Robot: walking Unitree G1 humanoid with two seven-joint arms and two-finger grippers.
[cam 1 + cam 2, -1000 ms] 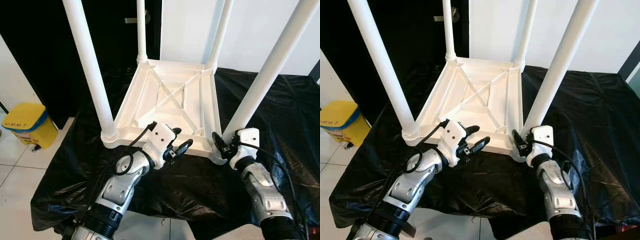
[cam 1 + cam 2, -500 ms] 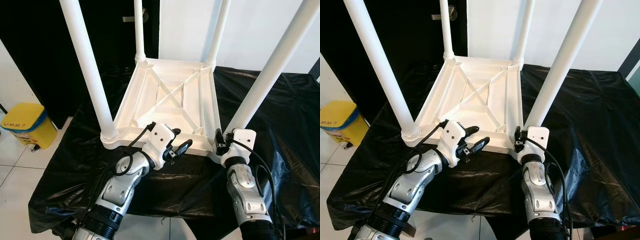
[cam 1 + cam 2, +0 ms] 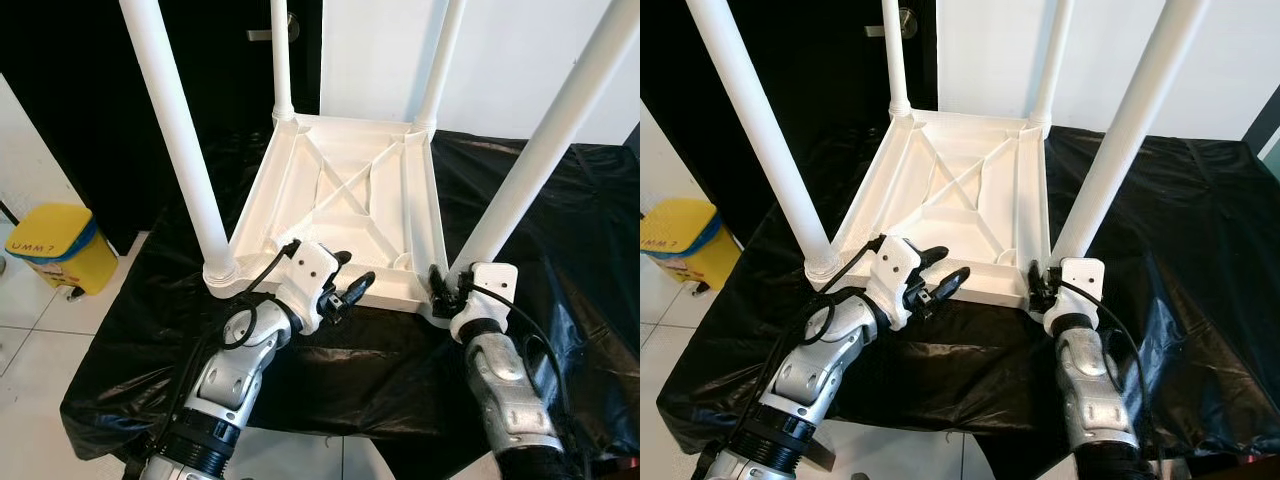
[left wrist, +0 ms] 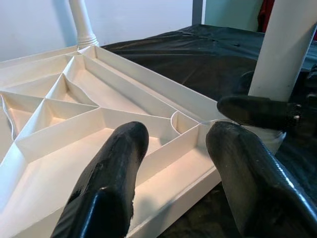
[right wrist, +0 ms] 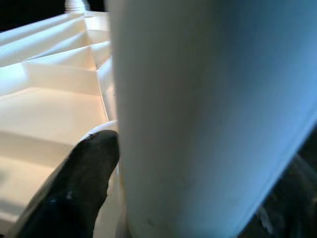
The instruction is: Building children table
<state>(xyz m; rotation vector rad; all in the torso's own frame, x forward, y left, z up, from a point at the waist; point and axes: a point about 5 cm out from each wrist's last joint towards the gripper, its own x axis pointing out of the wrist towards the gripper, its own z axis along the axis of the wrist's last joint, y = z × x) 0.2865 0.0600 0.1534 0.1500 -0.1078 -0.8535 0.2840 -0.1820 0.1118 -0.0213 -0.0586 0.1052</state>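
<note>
Upturned children's table (image 3: 345, 200) on the black sheet (image 3: 560, 230): the left gripper (image 3: 348, 290), fingers spread, has slid left along the near rim, while the right gripper (image 3: 447, 291) stays at the near-right leg (image 3: 530, 160), grip indiscernible, suggesting leg seating continues.

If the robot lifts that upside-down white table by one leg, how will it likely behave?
The table is probably light for its size: its underside is thin ribbed plastic. It should stay stiff, since cross ribs brace the top. The long leg at the right gripper looks smooth and round, so it may slip or turn in the jaws, and the black sheet under it may let it slide.
</note>
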